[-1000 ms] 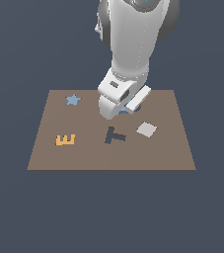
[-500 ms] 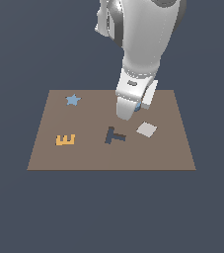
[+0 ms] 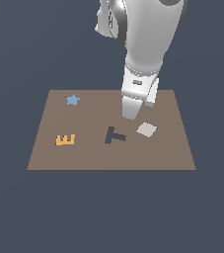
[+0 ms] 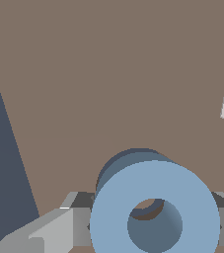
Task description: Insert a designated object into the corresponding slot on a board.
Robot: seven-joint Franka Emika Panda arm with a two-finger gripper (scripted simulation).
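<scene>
Exterior view, from its left: star (image 3: 73, 100), E (image 3: 65, 140), T (image 3: 114, 135), then the gripper (image 3: 129, 116) low over the board (image 3: 44, 148), square (image 3: 146, 129) beyond. Wrist view shows the jaws clamping the blue ring (image 4: 154, 210) by its rim above the brown board. It looks rigid, light, possibly slippery.

Dark background (image 3: 153, 153) lies along the frame's lower edge; the T (image 3: 114, 135) and grey square (image 3: 146, 129) flank the lowered arm.
</scene>
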